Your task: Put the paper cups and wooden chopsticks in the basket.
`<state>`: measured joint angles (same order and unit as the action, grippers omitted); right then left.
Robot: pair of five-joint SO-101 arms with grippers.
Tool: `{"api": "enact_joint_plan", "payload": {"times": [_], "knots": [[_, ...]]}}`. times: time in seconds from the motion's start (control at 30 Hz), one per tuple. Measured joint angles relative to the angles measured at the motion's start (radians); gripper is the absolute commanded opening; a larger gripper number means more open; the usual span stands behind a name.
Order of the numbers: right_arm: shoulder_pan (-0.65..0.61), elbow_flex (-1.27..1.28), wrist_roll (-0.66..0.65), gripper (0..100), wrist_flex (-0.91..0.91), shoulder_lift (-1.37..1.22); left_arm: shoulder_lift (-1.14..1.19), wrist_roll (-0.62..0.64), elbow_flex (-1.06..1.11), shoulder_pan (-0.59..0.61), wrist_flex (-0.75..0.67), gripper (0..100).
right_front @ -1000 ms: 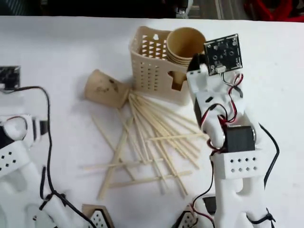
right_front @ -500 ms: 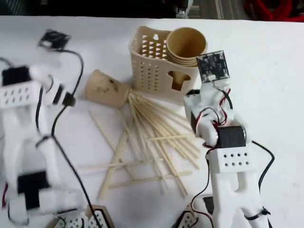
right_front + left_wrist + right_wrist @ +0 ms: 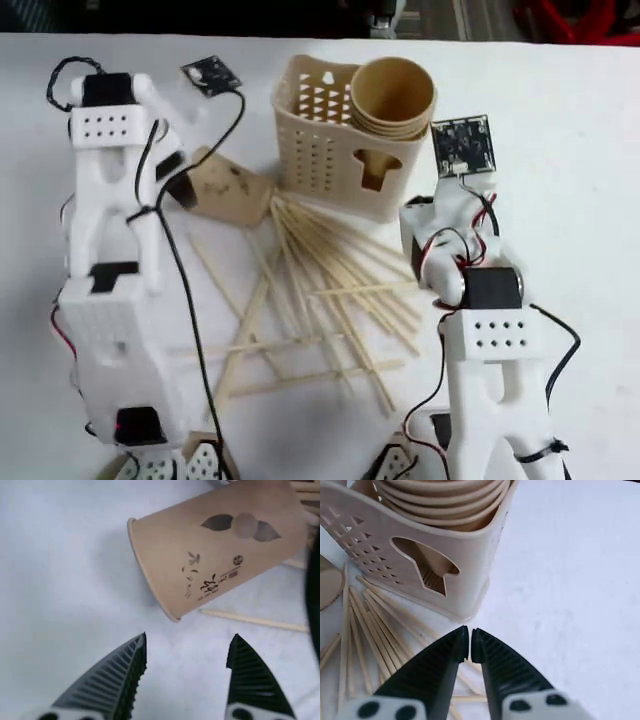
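Left gripper [image 3: 189, 640] swung in over the tipped paper cup [image 3: 215, 555], spread wide, right gripper [image 3: 470, 635] clamped empty; we should straddle the cup mid-body and squeeze lightly.

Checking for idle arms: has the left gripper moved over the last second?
Yes. The left gripper came from the left side up to the tipped paper cup beside the basket.

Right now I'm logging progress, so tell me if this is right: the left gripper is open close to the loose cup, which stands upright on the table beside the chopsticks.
Not quite. The loose cup lies on its side rather than standing upright, as the left wrist view shows. The rest holds: the left gripper is open close to it, and the cup rests on the table beside the chopsticks.
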<state>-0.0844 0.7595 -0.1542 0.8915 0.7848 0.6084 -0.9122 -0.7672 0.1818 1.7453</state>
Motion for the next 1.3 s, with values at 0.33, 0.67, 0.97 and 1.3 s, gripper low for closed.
{"api": "enact_joint_plan", "payload": {"times": [0.33, 0.67, 0.97, 1.3], "knots": [[-0.002, 0.000, 0.000, 2.5, 0.000, 0.000, 0.189, -0.009, -0.118, -0.031, 0.025, 26], [0.028, 0.000, 0.000, 2.5, -0.012, 0.000, 0.189, -0.009, -0.118, -0.054, 0.025, 14], [0.028, 0.000, 0.000, 2.5, -0.014, 0.000, 0.189, 0.037, -0.118, -0.057, 0.026, 2], [0.028, 0.000, 0.000, 2.5, -0.014, 0.000, 0.164, 0.152, -0.118, -0.060, 0.026, 2]]}}
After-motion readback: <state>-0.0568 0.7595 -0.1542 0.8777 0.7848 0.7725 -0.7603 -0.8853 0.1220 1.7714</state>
